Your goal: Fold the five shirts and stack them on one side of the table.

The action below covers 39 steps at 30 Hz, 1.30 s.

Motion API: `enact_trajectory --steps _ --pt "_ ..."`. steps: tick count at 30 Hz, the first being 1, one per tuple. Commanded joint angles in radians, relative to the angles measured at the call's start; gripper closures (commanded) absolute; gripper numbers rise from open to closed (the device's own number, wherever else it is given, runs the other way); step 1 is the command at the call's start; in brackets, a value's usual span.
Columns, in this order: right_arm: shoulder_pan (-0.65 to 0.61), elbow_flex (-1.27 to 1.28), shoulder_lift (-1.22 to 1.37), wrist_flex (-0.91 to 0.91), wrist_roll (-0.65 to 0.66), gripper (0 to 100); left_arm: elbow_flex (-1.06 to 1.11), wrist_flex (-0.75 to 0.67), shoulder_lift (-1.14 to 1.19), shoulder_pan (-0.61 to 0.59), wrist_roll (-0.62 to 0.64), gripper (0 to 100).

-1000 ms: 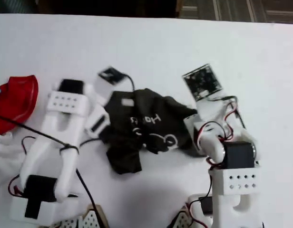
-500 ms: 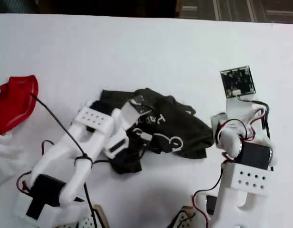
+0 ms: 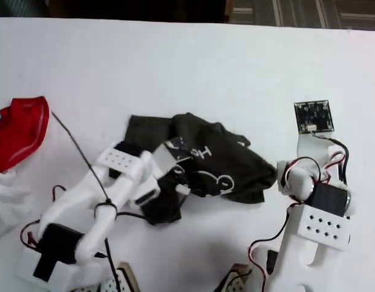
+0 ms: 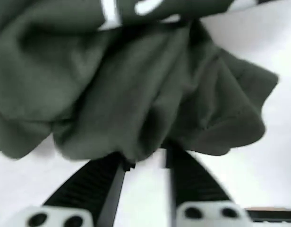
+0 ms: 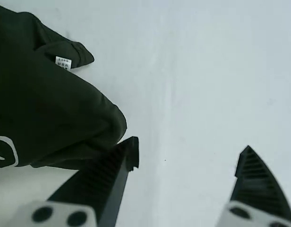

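A crumpled black shirt (image 3: 224, 161) with white print lies mid-table. My left gripper (image 3: 178, 177) sits over its left part. In the left wrist view the left gripper (image 4: 145, 158) has its fingers (image 4: 103, 182) a little apart, open, with their tips under the hem of the black shirt (image 4: 136, 90) and bare table between them. The right arm (image 3: 312, 182) stands just beyond the shirt's right edge. My right gripper (image 5: 190, 146) is wide open over bare table, one finger (image 5: 107, 175) close beside the black shirt (image 5: 46, 109), not touching it.
A red shirt (image 3: 20, 131) lies at the table's left edge, with white cloth (image 3: 5, 204) in front of it. The white table (image 3: 193, 67) stretches bare behind the black shirt up to its far edge. Cables trail along both arms.
My left arm swung from the shirt's left side onto the shirt. The right arm drew back to the right, off the shirt. The shirt's right edge has shifted to the right.
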Motion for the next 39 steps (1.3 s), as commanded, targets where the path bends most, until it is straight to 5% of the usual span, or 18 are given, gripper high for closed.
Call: enact_trajectory --steps 1,8,19,29,36,39 --pt "0.01 0.011 -0.024 -0.018 -0.003 67.3 -0.022 -0.015 -0.009 -0.106 -0.015 98" --pt "0.008 0.049 -0.024 -0.019 -0.003 67.3 -0.211 -0.011 -0.008 -0.416 -0.071 97" --pt "0.01 0.051 -0.024 -0.039 -0.003 67.3 -0.524 -0.009 -0.009 -0.667 -0.068 97" --pt "-0.031 0.138 -0.024 -0.07 -0.005 67.3 -0.607 -0.003 -0.014 -0.698 -0.068 97" --pt "-0.209 0.141 -0.015 -0.094 -0.029 67.1 -0.608 0.117 -0.015 -0.698 -0.068 76" --pt "-0.243 0.144 -0.015 -0.153 -0.1 67.0 -0.621 0.209 -0.015 -0.683 -0.068 76"
